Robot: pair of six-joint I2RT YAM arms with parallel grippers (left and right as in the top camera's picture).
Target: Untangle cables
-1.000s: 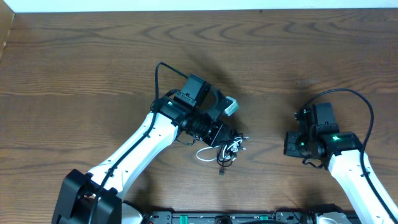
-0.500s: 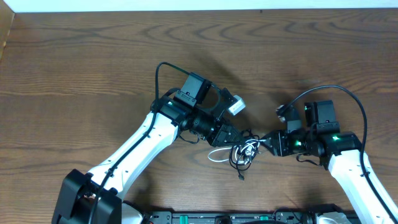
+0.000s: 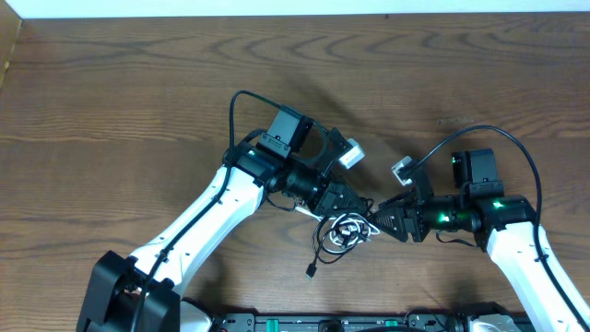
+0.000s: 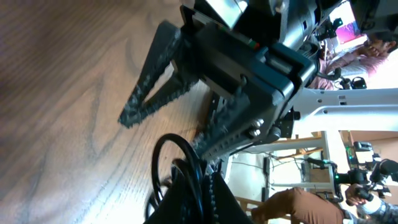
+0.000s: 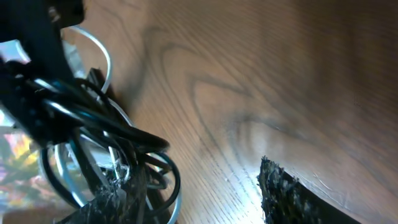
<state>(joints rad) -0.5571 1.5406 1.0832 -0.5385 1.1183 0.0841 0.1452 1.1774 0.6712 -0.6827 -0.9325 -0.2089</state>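
Note:
The cables [image 3: 343, 232], one white and one black, form a small tangled bundle at the table's centre front. My left gripper [image 3: 348, 210] is shut on the bundle's top; in the left wrist view its fingers [image 4: 186, 202] pinch a black loop [image 4: 163, 149]. A black plug end [image 3: 312, 273] trails to the lower left. My right gripper [image 3: 380, 221] is open and points left at the bundle. In the right wrist view the black and white loops [image 5: 124, 143] lie against its left finger [image 5: 106, 199], while its right finger [image 5: 292, 193] is apart over bare wood.
The brown wooden table [image 3: 138, 101] stretches behind and to both sides. A thick black wire [image 3: 516, 152] arcs over my right arm, and another [image 3: 235, 115] loops over my left arm. A black rail [image 3: 350, 323] runs along the front edge.
My right gripper has swung left to the bundle and opened. My left gripper has carried the bundle to the right, and the black plug end now trails lower left.

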